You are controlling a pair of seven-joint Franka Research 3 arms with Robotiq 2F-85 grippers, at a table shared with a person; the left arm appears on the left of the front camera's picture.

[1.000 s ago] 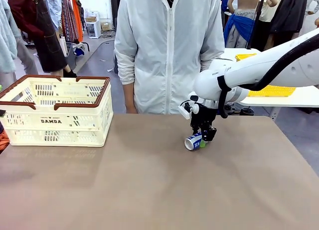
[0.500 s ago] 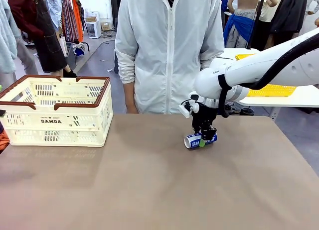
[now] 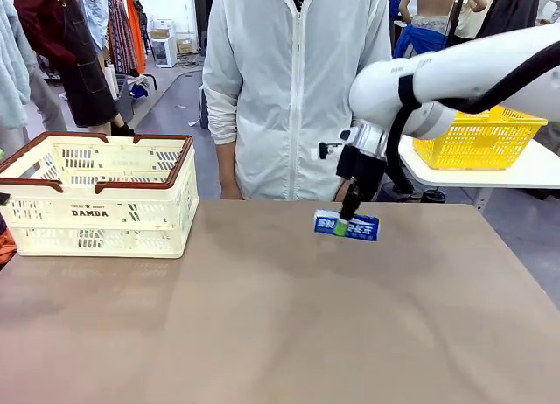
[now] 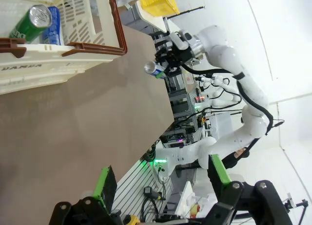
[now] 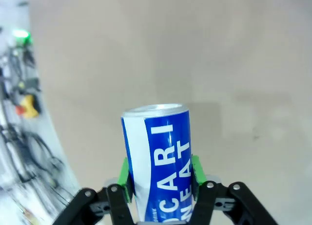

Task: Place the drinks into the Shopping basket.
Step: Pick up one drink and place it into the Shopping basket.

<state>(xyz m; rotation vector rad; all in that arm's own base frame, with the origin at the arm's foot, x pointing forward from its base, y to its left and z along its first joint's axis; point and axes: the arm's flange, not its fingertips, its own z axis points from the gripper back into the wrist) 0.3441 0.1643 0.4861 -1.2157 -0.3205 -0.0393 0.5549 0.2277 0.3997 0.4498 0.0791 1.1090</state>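
Across the brown worktop (image 3: 262,325) in the front view, the right gripper (image 3: 343,224) hangs above the surface near its far edge, its jaws clamped on a blue and white can (image 3: 347,225) that lies sideways in the air, clear of the worktop. The Shopping basket (image 3: 96,194) stands at the far left corner, well apart from the can, and a person in a white jacket (image 3: 297,80) stands behind the worktop; a yellow basket (image 3: 477,140) sits on another table at the right. From the left wrist view, the left gripper (image 4: 163,186) shows its jaws spread wide with nothing between the green pads (image 4: 105,183); farther off, the basket holds a green can (image 4: 30,23) and a blue can (image 4: 51,28) lying side by side. From the right wrist view, the can fills the space between the green pads (image 5: 196,172), gripped at its middle, silver top pointing away.
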